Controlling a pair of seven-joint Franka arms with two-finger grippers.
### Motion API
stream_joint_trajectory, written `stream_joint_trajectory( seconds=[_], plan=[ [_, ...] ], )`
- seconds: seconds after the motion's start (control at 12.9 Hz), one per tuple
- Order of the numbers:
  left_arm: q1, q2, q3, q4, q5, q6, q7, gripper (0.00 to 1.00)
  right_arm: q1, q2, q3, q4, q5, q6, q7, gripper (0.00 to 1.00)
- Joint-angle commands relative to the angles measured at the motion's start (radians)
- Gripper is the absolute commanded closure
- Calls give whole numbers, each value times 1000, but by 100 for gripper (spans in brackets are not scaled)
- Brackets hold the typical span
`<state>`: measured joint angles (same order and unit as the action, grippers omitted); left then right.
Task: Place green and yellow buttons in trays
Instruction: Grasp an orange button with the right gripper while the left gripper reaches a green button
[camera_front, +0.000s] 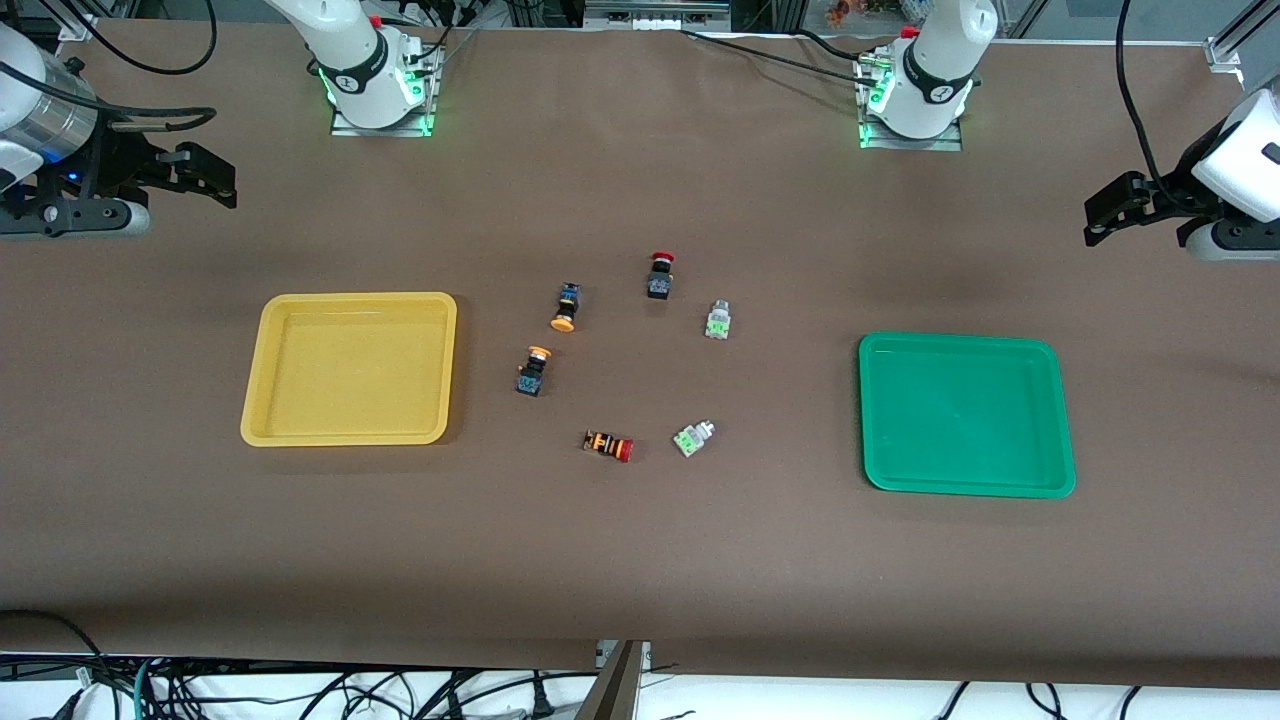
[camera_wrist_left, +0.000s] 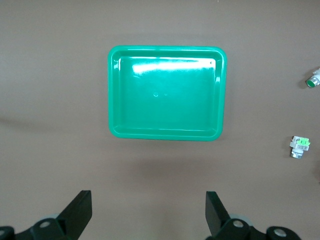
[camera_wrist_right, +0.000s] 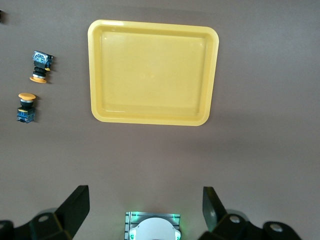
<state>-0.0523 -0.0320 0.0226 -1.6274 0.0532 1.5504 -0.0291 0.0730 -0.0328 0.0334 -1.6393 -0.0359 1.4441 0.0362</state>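
Six switches loose on the counter (camera_front: 640, 560) between yellow tray (camera_front: 350, 430) and green tray (camera_front: 965, 485), left gripper (camera_wrist_left: 148, 210) and right gripper (camera_wrist_right: 145, 205) waiting above the table ends, fingers apart

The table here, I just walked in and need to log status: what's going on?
Nothing is being handled yet. Both trays, the yellow tray and the green tray, hold nothing. Two yellow-capped buttons and two green buttons lie on the table between them, with two red-capped switches. The left pincer and right pincer wait open, each raised at its own end of the table.
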Motion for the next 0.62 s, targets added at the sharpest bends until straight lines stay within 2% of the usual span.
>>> stream_joint_trajectory(
  seconds=[0.0, 0.54],
  plan=[
    [3, 26, -6, 40, -24, -27, -9, 0, -12, 10, 8, 27, -1, -27, -7, 0],
    [5, 27, -4, 40, -23, -23, -11, 0, -9, 65, 10, 27, -9, -21, 13, 0]
  ],
)
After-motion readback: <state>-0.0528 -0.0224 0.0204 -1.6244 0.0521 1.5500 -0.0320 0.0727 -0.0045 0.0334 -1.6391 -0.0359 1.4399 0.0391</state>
